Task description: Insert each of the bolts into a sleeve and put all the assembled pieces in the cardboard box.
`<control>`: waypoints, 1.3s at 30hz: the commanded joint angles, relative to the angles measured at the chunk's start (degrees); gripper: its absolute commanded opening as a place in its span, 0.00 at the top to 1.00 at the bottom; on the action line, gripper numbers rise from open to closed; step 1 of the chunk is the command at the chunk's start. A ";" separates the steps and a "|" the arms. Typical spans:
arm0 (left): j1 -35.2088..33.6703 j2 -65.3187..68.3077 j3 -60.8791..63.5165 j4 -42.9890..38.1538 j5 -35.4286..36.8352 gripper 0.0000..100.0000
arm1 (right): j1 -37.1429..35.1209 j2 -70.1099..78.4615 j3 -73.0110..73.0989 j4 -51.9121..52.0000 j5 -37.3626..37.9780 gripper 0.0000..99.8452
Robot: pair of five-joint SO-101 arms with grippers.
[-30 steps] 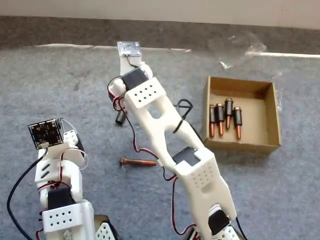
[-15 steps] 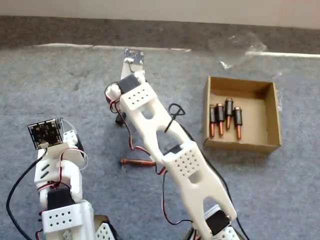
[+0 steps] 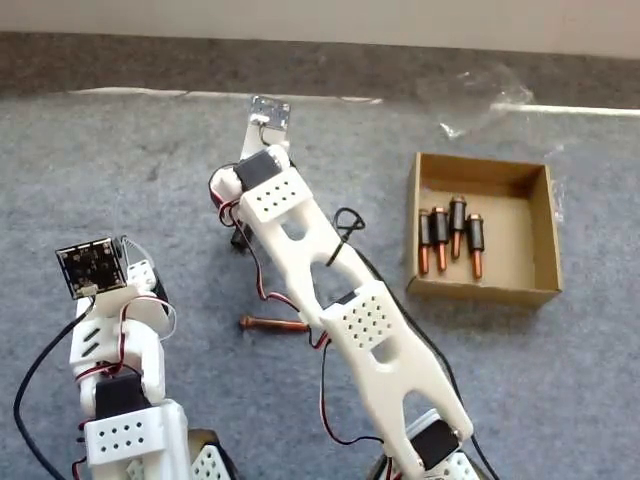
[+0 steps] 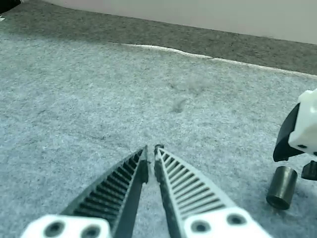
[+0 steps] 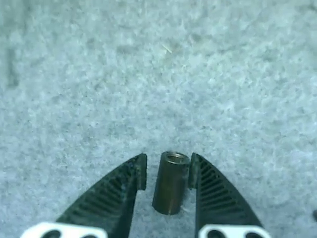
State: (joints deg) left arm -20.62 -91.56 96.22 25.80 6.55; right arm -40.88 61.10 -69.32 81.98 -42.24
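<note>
The right hand [image 5: 167, 170] is released, its fingers spread either side of the sleeve [image 5: 171, 188]. The sleeve sits on the tabletop [image 3: 560, 380], well apart from the cardboard box [image 3: 480, 290]. The left hand [image 4: 151, 157] is clenched on nothing. One bolt [image 3: 275, 323] lies loose, also well apart from the box. Four assembled pieces [image 3: 450, 238] rest inside the box.

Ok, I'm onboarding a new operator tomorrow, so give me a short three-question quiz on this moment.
1. True or false: the bolt lies on the carpet, apart from the sleeve.
2. How many assembled pieces lie in the cardboard box? A two, B four, C six.
3. Fill in: the sleeve stands between the open fingers of the ____ gripper.
Key: 1 true; 2 B; 3 right.
</note>
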 commanded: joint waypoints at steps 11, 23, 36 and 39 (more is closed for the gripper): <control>-0.57 0.13 1.45 0.26 -0.44 0.96 | -0.75 -1.01 -2.68 1.27 -4.04 0.88; -0.57 0.13 1.45 0.26 -0.44 0.96 | -0.84 1.89 -2.95 1.10 -7.56 0.88; -0.57 0.13 1.45 0.26 -0.44 0.96 | -1.54 4.26 -3.21 4.00 -7.38 0.96; -0.57 0.13 1.45 0.26 -0.44 0.96 | -2.33 4.26 -3.21 4.00 -7.30 0.98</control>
State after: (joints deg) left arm -20.62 -91.56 96.22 25.80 6.55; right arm -40.97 66.02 -70.55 84.97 -49.19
